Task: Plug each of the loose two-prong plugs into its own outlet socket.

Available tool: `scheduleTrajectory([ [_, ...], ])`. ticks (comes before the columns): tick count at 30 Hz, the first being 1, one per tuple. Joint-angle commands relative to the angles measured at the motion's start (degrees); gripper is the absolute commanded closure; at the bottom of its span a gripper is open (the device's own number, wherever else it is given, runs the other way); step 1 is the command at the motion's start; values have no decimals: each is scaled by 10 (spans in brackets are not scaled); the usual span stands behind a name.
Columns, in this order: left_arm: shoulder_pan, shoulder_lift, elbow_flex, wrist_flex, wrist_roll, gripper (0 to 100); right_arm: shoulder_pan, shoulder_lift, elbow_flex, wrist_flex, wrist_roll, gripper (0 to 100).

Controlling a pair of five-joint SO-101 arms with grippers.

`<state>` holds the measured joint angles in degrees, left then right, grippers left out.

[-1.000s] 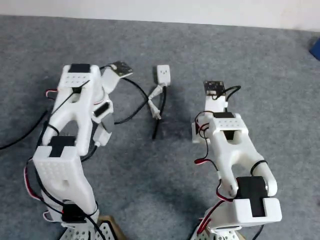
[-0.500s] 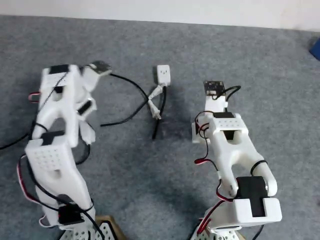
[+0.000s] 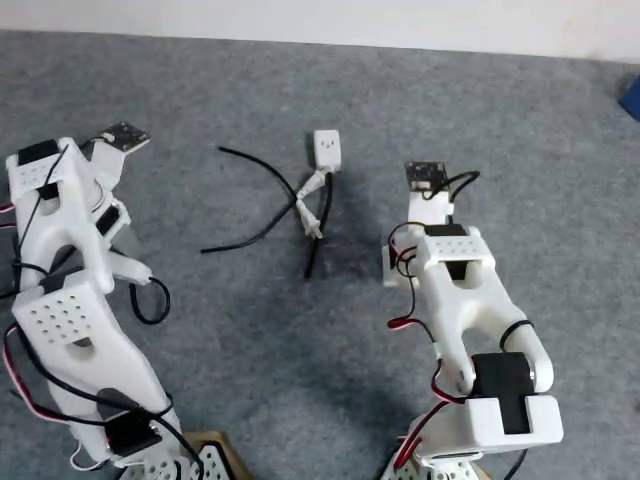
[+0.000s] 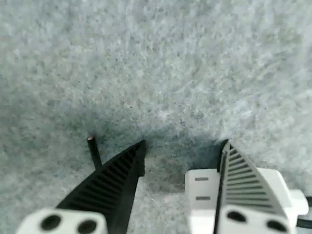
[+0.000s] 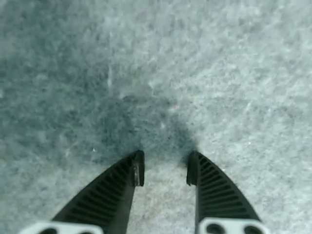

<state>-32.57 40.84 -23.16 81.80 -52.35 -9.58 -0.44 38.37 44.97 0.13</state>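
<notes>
The left arm (image 3: 75, 310) stretches from its near base toward the far left, with the wrist bent down. The left gripper (image 4: 183, 146) points downward, jaws spread wide. The right arm (image 3: 465, 290) rises from its near-right base, and the right gripper (image 5: 165, 163) points downward, jaws slightly parted.

Grey carpet (image 3: 300, 380) meets a white wall (image 3: 400, 20) along the far edge.

rough matt grey carpet (image 3: 520, 130), my fingers (image 5: 214, 190) ribbed black plastic, socket (image 3: 326, 148) smooth white plastic, cable (image 3: 262, 228) smooth black
</notes>
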Motion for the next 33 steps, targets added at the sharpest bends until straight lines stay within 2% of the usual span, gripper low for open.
scheduleTrajectory([
  [1,-31,-31,-13,-28,38,761,-10,0,-22,2,6,847],
  [4,-53,-51,-6,-64,98,761,-9,0,-23,2,5,847],
  [10,-76,-108,58,-103,159,761,-9,1,-24,2,5,847],
  [15,-17,-208,163,-103,165,761,-9,2,-24,2,5,847],
  [18,44,-297,214,-100,234,762,-9,4,-24,2,4,847],
  [21,110,-383,263,-61,294,762,-9,4,-24,2,4,847],
  [26,188,-445,341,-75,308,762,-9,1,-22,2,5,847],
  [29,204,-434,397,-84,308,763,-9,0,-22,2,6,847],
  [33,189,-411,471,-120,308,799,-9,0,-22,3,6,847],
])
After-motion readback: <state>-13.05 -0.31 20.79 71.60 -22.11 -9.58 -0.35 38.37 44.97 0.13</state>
